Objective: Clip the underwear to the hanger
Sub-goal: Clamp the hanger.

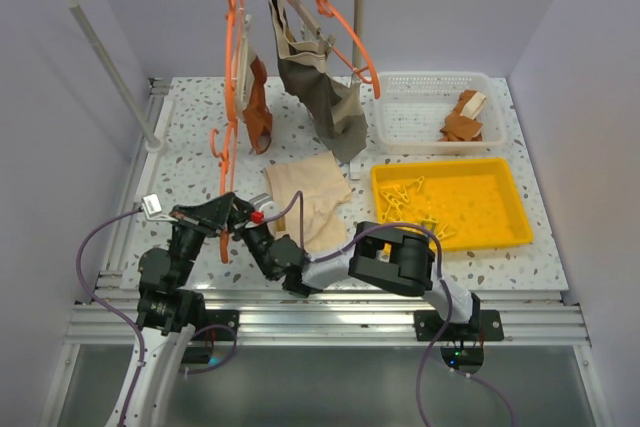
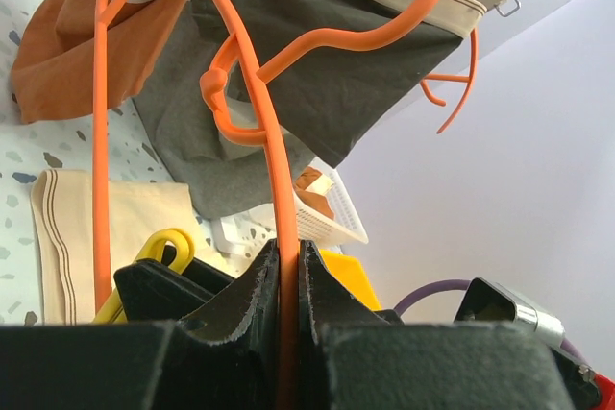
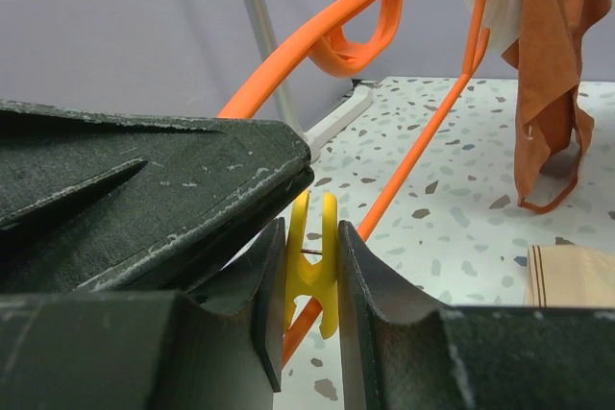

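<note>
speckled desk (image 1: pixel 190 162) | left tool (image 2: pixel 286 266) pinched shut on orange hanger (image 2: pixel 272 160), steadying it for clipping | right tool (image 3: pixel 309 256) nipping yellow clip (image 3: pixel 309 280) beside its wire, ready | underwear (image 1: pixel 310 192) hanging from hanger beyond both, unclipped

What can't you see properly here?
- Top view: clips in the yellow tray, too small to count.
- Top view: near edge of the beige towel, under the right arm.
- Left wrist view: lower end of the hanger, covered by the left hand.
- Right wrist view: part of the yellow clip, behind the right hand.

Overhead looks down; close wrist views share hanger (image 2: pixel 277 189).
</note>
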